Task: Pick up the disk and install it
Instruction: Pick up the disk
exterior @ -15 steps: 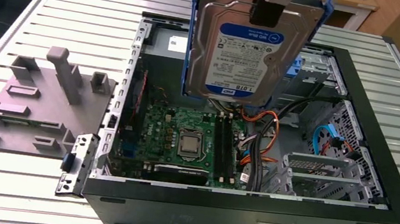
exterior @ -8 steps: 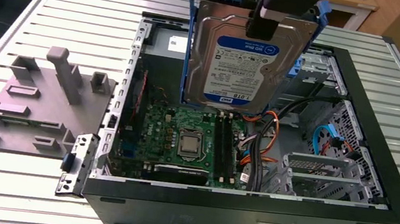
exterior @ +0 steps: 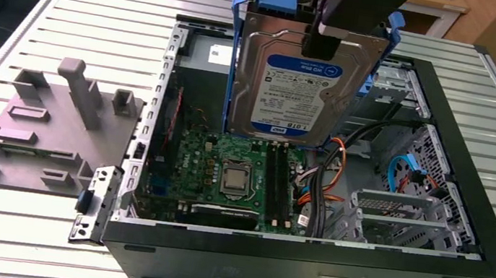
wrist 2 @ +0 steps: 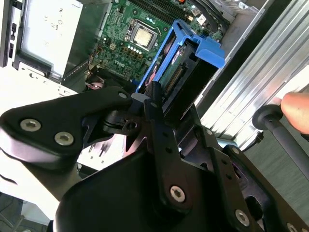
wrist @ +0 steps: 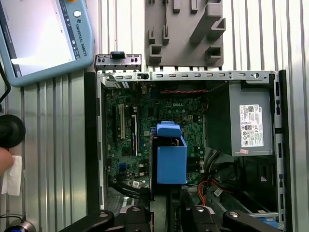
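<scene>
Claw (exterior: 322, 38): clamped on the top edge of the disk (exterior: 283, 93), upper centre of the exterior view.
Disk: hangs upright above the motherboard (exterior: 228, 173) inside the open case (exterior: 310, 253).
Hazard, judged: the grip is only on the edge, so a slip or tilt could drop the disk onto the motherboard or the cables (exterior: 371, 131).

An open black computer case (exterior: 308, 264) is lying on its side on the slatted metal worktop (exterior: 101, 9), its green motherboard (exterior: 189, 156) facing up with the square processor (exterior: 234, 179) sitting near its middle. A grey moulded fixture (exterior: 45, 132) is resting on the worktop just beside the case, at the exterior view's left. Orange cables (exterior: 341, 152) and blue cables (exterior: 397, 171) are curling past a perforated metal cage (exterior: 402, 219). In the first wrist view a grey power-supply box (wrist: 241, 121) with a white sticker is sitting in a corner of the case, and a pale blue screen unit (wrist: 43, 38) is lying on the worktop
</scene>
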